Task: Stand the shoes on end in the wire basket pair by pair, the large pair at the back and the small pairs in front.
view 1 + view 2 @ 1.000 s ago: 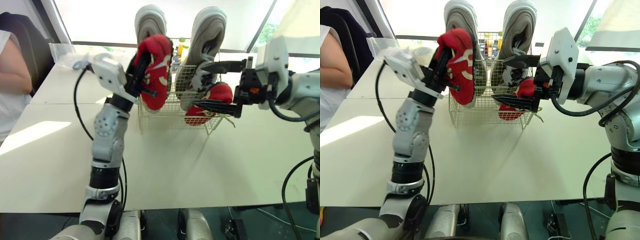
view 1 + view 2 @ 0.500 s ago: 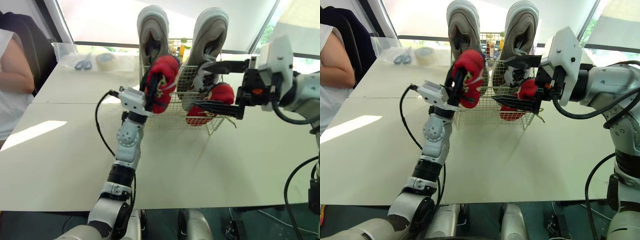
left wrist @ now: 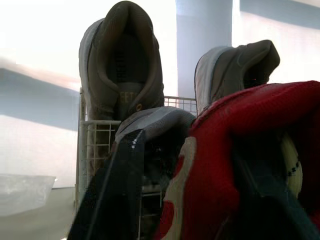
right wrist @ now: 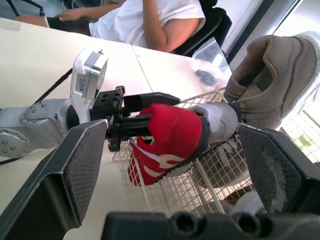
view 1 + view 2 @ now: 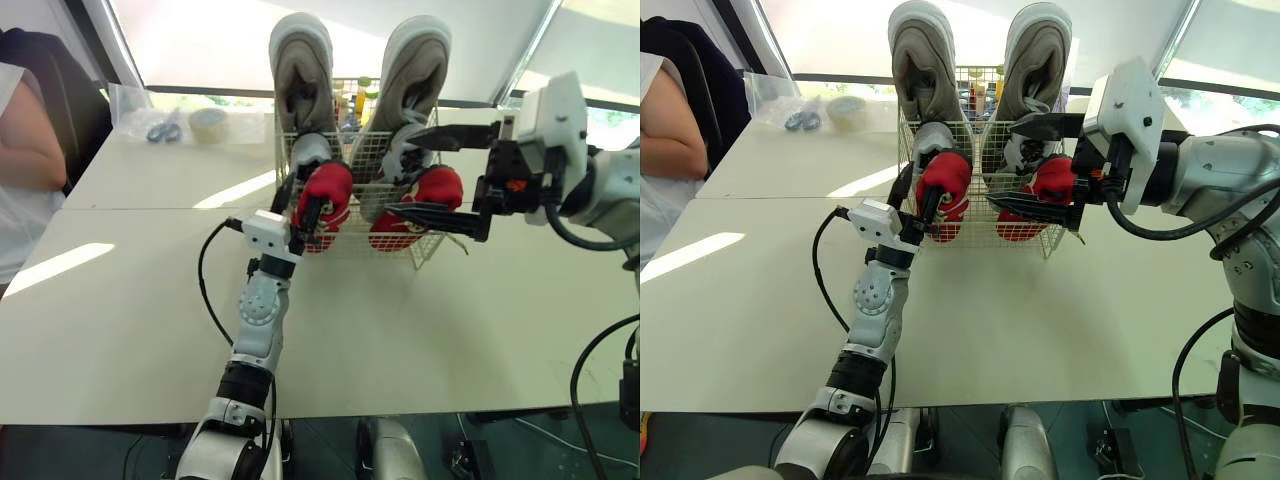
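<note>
The left gripper (image 5: 298, 212) is letting go of a small red shoe (image 5: 326, 192) at the front-left of the wire basket (image 5: 422, 246), before the large grey sneakers (image 5: 300, 70). The right gripper (image 5: 400, 170) hovers spread wide by the matching red shoe (image 5: 435, 188). The next move likely calls for drawing the left gripper back from the shoe.

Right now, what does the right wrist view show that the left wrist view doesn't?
The right wrist view adds a seated person beyond the table, a plastic bag, and the open right gripper facing the wire basket. The left wrist view adds a second large shoe, standing on end beside the first. Both share the red shoe that the left gripper is letting go of, the wire basket and one large shoe.
</note>
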`<state>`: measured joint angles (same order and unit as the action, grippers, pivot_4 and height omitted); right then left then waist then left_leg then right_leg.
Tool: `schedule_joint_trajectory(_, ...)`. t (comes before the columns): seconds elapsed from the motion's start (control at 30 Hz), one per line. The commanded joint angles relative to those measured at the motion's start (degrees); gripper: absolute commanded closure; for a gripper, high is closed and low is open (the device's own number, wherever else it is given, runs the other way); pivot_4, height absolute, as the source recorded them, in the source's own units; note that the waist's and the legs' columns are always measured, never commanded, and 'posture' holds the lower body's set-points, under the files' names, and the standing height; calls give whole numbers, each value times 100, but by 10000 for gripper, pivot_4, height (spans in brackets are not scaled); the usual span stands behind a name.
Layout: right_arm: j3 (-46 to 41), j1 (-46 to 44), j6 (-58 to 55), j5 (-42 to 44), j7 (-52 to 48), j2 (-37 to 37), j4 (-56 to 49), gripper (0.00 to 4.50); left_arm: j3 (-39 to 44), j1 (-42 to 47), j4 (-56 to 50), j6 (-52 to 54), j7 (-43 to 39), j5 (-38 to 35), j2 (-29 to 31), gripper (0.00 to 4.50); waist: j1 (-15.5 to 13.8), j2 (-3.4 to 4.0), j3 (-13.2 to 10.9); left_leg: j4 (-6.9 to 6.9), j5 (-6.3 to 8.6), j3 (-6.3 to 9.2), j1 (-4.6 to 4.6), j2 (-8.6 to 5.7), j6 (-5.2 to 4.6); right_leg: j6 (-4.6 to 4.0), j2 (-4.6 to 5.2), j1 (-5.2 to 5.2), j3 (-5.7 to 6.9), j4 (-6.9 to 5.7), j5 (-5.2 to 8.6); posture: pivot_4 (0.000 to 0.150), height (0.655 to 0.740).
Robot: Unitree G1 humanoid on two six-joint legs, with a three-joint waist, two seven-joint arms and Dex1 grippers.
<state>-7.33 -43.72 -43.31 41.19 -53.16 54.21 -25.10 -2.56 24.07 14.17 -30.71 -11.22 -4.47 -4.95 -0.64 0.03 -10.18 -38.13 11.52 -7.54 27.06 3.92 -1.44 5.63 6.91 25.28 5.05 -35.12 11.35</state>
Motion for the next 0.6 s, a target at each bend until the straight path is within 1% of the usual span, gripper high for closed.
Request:
schedule_joint_trajectory(0.03,-93,-129,103,-11,-2,28,-50,0,95,-374,-494,514,-159,-88,394,3579,3,1,1,0,0,1,0,1,0,0,0,1,0,0,0,1500,7400)
schedule_joint_trajectory(0.07,-98,-122,108,-11,-6,30,-49,0,91,-436,-644,551,-168,-28,501,812,8,1,0,2,0,1,1,1,1,0,0,4,0,0,0,1500,7400)
schedule_joint_trajectory(0.13,-94,-111,123,-21,-13,27,-35,0,193,-533,-1010,755,-126,-68,716,812,8,1,0,3,0,1,8,2,0,0,0,11,0,0,0,1500,7400)
schedule_joint_trajectory(0.2,-58,-115,148,-54,-15,4,-6,0,273,-661,-1517,1196,-306,-232,1082,812,4,-1,-1,3,0,0,11,2,0,0,0,13,-1,1,0,1500,7400)
schedule_joint_trajectory(0.27,-57,-105,168,-65,-26,-4,9,0,269,-753,-1829,1590,-405,-346,1261,812,7,1,-1,3,0,0,12,2,1,-1,0,14,-1,1,0,1500,7400)
schedule_joint_trajectory(0.37,-58,-84,211,-96,-59,-1,54,0,306,-977,-2425,2105,-743,-743,1610,812,4,0,-2,3,2,0,13,2,3,0,0,14,-1,3,0,1500,7400)
schedule_joint_trajectory(0.5,-126,12,258,-126,-102,62,92,0,561,-1117,-3231,3121,-1062,-1581,2065,812,6,1,-3,5,9,0,15,3,15,-1,0,18,-1,4,0,1500,7400)
schedule_joint_trajectory(0.6,-208,124,314,-175,-144,134,150,0,844,-1156,-3784,4015,-1270,-2458,2456,812,0,1,-3,5,9,-1,15,3,16,-1,1,17,-1,5,1,1500,7400)
